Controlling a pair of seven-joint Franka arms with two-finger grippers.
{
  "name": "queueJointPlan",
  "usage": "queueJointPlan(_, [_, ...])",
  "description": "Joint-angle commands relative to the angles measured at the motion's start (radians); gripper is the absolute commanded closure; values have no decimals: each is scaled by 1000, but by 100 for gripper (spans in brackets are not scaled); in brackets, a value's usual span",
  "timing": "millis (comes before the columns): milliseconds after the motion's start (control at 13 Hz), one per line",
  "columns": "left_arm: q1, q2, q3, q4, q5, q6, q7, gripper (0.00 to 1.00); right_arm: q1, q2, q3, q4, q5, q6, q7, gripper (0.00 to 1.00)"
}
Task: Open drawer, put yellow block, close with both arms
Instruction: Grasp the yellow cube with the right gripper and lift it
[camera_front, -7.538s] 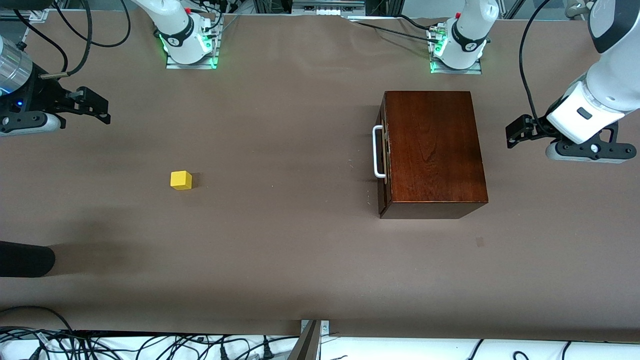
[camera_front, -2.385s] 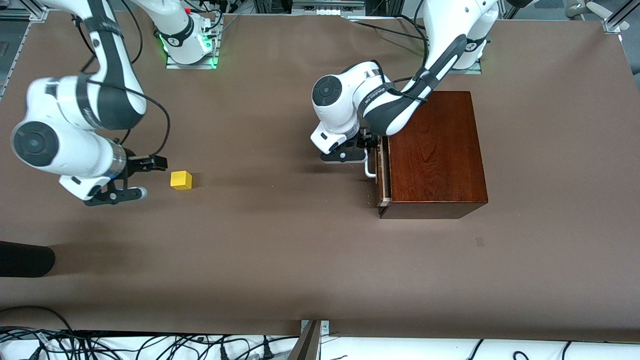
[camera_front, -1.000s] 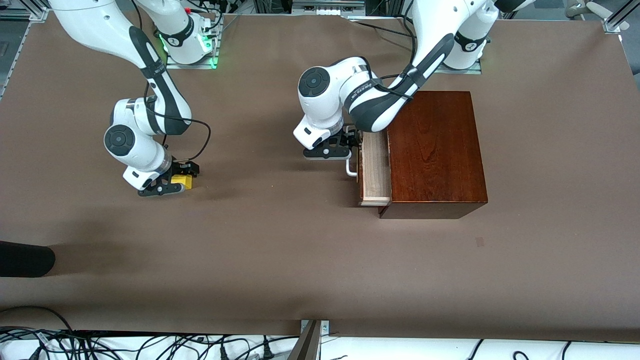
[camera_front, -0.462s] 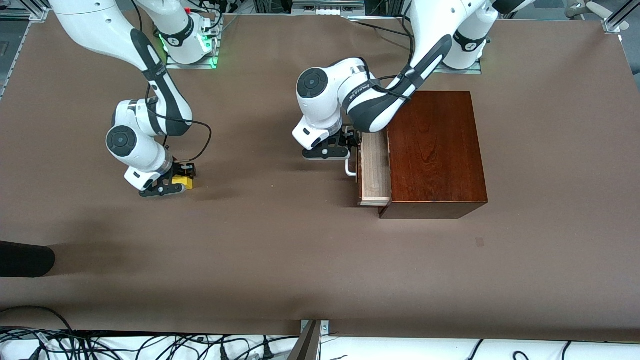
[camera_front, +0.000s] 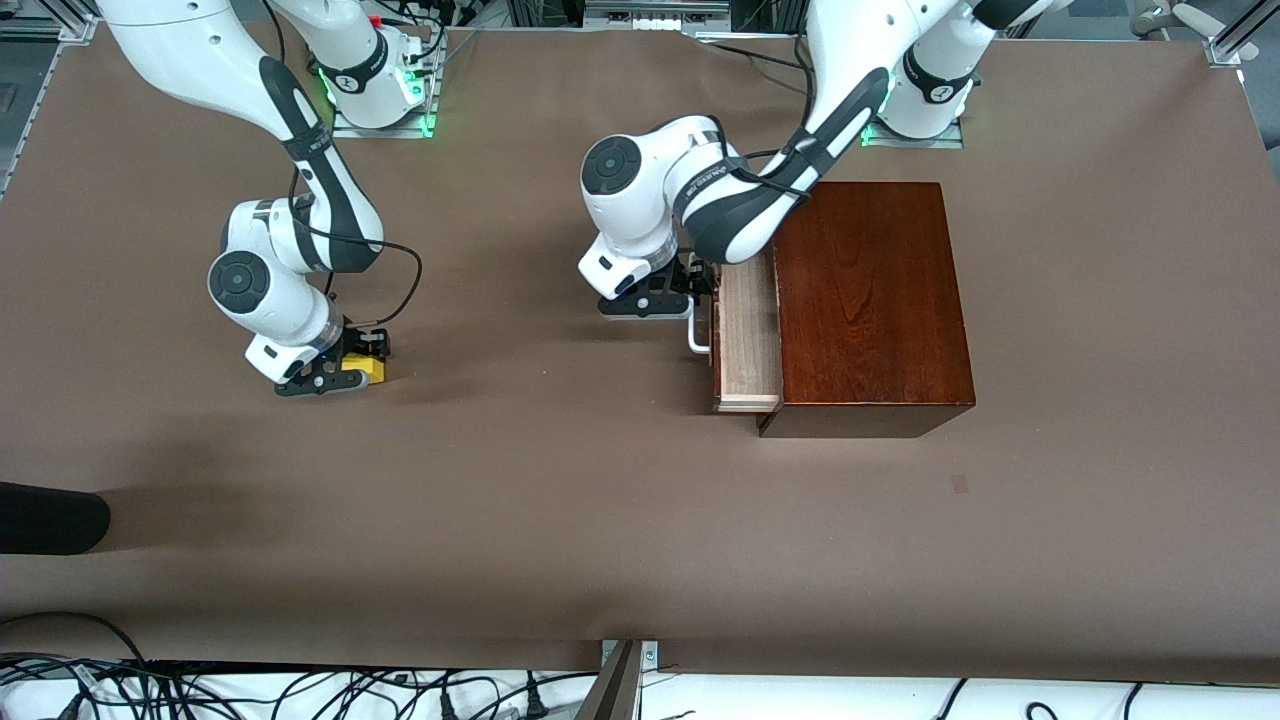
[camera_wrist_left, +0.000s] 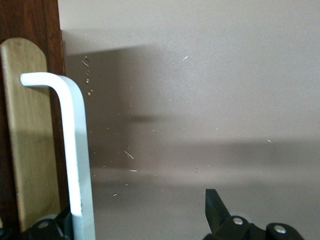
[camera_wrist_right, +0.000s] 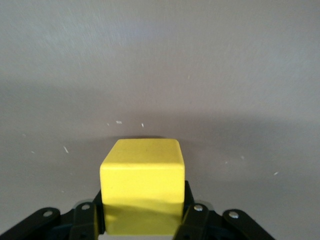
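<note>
yellow block (camera_front: 368, 370) toward right arm's end, drawer (camera_front: 745, 335) part-out of box (camera_front: 870, 300) (left arm's end)

Even overhead light, soft shadows, sharp focus throughout.

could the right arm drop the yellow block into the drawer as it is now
Probably yes: the right gripper is shut on the yellow block, and the drawer stands partly open, tray bare. The left gripper at the handle may crowd it.

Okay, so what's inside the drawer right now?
The drawer is pulled partway out of the wooden box, and the exposed pale tray shows nothing in it. The rest is covered by the box and the left arm. The yellow block is on the table in the right pincer.
</note>
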Motion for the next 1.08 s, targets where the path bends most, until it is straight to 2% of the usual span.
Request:
queueJointPlan(0, [-41,61,-3,78,-3,70,21,0,-4,-53,4,98,11,-180,-13,100])
queueJointPlan(154, [-41,61,-3,121,-1,9,25,0,-4,-67,4,203,11,-332,-20,100])
queueJointPlan(308, [-41,55,-4,130,-1,-57,28,0,-4,-84,6,288,8,-424,-29,100])
queueJointPlan(538, [-41,37,-11,131,-3,-84,32,0,-4,-98,6,411,9,-573,-40,100])
queueJointPlan(846, [-42,28,-11,133,-1,-168,81,0,-4,-130,-1,509,9,-734,-45,100])
queueJointPlan(1000, [-33,-47,-14,133,-9,-220,87,0,-5,-132,-4,555,11,-780,-91,100])
